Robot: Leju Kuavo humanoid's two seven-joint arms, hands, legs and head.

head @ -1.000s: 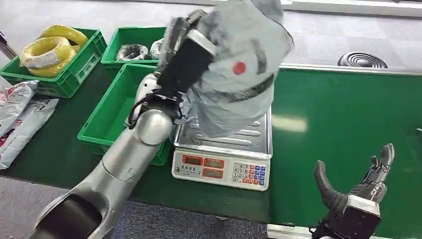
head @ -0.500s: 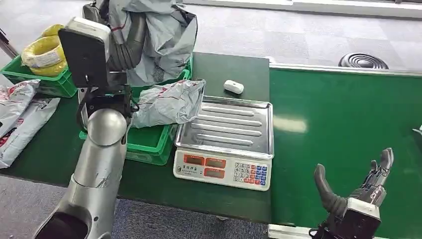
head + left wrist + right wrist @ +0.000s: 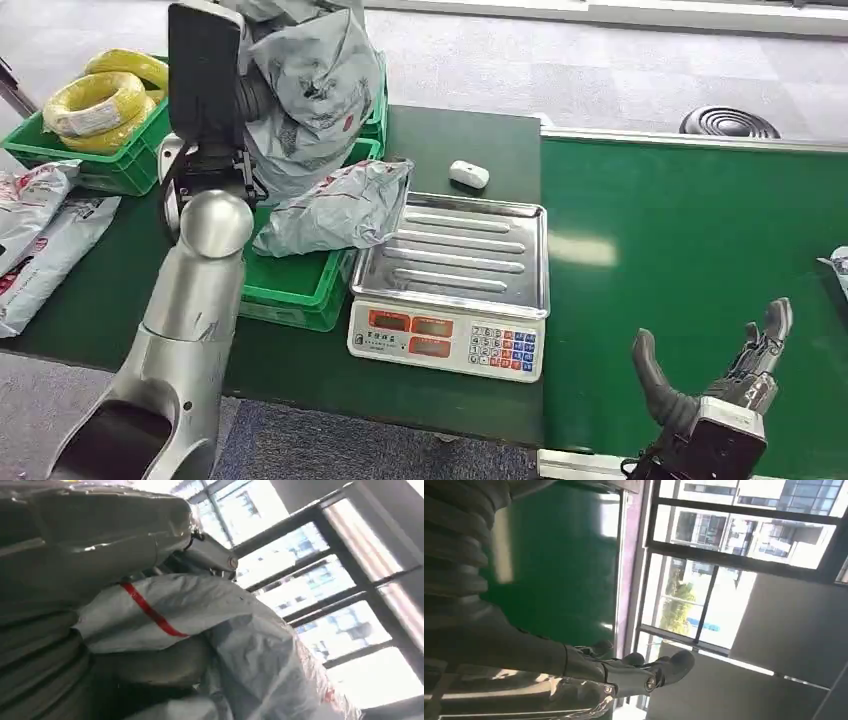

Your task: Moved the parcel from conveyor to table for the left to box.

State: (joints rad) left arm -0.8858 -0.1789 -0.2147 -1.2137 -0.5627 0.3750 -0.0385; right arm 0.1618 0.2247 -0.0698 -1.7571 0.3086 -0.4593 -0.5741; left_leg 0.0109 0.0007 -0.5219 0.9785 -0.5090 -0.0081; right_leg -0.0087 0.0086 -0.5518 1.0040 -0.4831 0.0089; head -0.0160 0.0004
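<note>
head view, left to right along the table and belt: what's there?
Flat parcels → yellow cable coils → left hand holding grey parcel → scale → conveyor → right hand.

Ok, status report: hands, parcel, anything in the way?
Left robot hand holds grey parcel above green crate. Right robot hand open, low over conveyor. Another parcel lies in crate.

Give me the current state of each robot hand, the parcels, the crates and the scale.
Left robot hand: raised, holding the grey parcel above the green crate.
Right robot hand: open, holding nothing, over the conveyor belt.
Second grey parcel: lying in the green crate, draped over its rim.
Scale: tray bare.
Far crate: holds yellow coils.
</note>
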